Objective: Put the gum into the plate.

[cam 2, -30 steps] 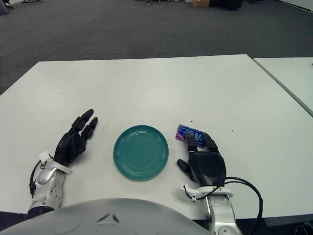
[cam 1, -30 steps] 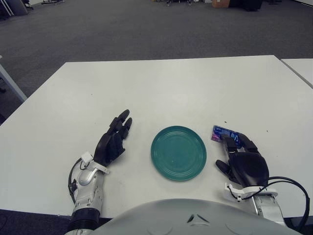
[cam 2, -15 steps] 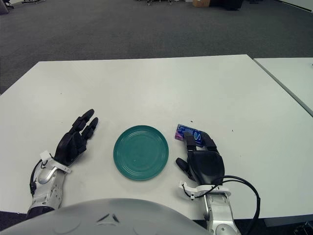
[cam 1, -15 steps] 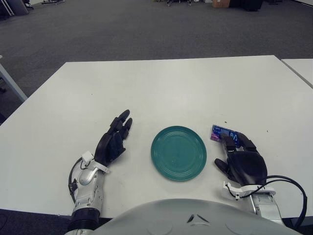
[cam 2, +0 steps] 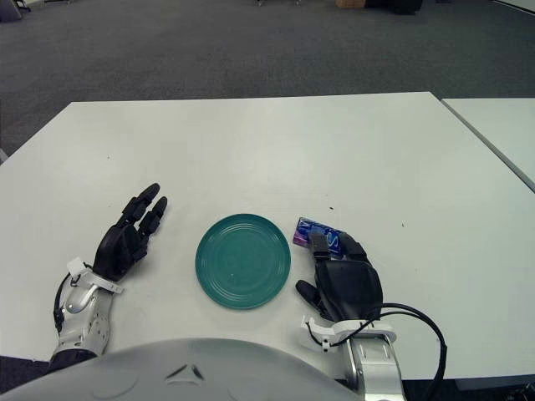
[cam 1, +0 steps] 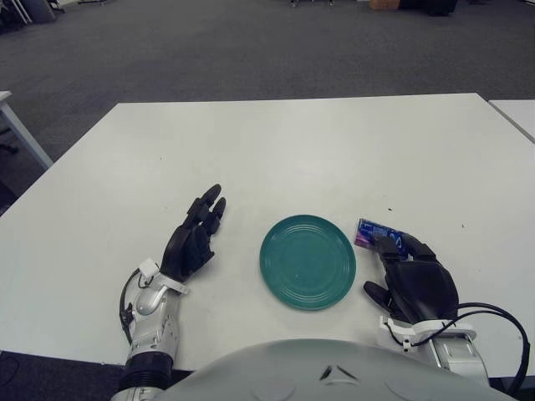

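Bright, even light falls from overhead — the matte white rectangular table (cam 1: 276,150) is evenly lit with no hot glare. Shadows are faint and short: a thin soft one hugs the near rim of the round teal ridged plate (cam 1: 308,261), another lies under the black three-fingered left hand (cam 1: 194,240). The dark grey carpeted floor (cam 1: 251,50) beyond is dimmer. Focus holds across the table — the pale curved robot torso (cam 1: 322,372) at the bottom edge looks soft.

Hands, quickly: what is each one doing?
Left hand: open, raised above the table, holding nothing.
Right hand: fingers over the gum; grasp cannot be told.
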Tool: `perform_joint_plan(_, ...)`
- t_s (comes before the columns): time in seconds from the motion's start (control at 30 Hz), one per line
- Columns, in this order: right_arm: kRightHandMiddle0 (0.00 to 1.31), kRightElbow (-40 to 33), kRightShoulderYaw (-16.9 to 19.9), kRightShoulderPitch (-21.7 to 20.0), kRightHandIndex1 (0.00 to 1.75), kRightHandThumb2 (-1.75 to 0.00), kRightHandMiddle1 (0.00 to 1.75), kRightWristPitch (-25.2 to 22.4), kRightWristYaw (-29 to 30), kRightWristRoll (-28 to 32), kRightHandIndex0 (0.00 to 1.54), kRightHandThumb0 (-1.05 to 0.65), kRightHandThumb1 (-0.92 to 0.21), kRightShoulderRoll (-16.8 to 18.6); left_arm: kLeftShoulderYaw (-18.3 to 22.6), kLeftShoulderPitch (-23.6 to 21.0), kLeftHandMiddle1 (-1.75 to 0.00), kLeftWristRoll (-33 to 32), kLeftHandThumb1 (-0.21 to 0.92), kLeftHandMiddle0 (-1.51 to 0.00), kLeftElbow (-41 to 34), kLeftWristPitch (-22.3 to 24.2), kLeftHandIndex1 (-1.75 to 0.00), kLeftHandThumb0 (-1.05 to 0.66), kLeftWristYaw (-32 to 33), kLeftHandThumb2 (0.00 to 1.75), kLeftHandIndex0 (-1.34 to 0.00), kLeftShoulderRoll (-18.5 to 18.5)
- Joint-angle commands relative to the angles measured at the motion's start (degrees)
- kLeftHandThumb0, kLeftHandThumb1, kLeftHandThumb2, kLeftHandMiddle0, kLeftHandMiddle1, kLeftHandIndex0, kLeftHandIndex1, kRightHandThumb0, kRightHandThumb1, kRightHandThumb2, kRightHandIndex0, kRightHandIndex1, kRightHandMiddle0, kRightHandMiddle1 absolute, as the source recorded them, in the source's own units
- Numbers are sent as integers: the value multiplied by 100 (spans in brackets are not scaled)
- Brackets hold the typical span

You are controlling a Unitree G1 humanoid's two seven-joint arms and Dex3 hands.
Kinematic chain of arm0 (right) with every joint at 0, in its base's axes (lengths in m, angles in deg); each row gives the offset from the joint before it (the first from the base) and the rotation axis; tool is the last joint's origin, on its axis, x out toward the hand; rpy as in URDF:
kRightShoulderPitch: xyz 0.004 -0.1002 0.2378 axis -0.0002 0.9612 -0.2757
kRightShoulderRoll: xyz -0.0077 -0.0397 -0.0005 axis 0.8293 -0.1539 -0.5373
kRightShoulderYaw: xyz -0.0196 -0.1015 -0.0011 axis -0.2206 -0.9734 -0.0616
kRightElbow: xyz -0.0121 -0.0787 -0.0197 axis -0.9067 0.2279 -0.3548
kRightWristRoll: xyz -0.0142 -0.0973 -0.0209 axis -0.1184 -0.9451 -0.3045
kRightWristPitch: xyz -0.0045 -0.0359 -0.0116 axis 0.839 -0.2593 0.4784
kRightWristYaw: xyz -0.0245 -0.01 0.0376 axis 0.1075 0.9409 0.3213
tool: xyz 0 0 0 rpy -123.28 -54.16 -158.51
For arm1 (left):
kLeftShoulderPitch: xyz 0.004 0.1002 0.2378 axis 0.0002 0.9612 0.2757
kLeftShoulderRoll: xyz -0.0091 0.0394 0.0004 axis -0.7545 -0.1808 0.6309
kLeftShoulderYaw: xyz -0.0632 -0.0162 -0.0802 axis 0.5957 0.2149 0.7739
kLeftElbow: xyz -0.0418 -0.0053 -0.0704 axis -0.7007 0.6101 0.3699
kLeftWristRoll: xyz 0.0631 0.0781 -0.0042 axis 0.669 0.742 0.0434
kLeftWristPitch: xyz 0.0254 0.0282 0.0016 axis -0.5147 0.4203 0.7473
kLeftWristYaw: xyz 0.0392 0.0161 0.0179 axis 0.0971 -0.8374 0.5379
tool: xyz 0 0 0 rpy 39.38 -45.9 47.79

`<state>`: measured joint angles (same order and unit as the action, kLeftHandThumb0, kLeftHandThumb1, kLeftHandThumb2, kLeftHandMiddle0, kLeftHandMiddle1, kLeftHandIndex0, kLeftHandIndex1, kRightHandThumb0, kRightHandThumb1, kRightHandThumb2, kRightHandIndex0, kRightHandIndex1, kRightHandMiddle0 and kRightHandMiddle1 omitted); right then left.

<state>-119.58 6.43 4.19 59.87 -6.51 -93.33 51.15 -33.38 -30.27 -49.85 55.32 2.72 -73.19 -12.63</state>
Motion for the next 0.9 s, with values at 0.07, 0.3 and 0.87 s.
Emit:
perform_joint_plan(0.07, 0, -583, 42, 748, 3, -87, 70, 264, -79, -528, 48, -95, -92, 578, -18, 94, 0, -157, 92, -14, 48, -277, -45, -105, -182, 97, 0, 143)
perform_joint_plan(0.3, 0, -1047, 311, 792, 6, -82, 75, 624, -235, -814, 55, -91, -92, 686, 208, -45, 0, 18, 92, -10, 850, -578, -37, -103, -278, 100, 0, -138)
perform_joint_plan(0.87, 0, -462, 654, 264, 6, -69, 66, 1184, -221, -678, 60, -89, -92, 824, -93, -66, 0, 662, 92, 0, 750, -695, -36, -104, -53, 97, 0, -356)
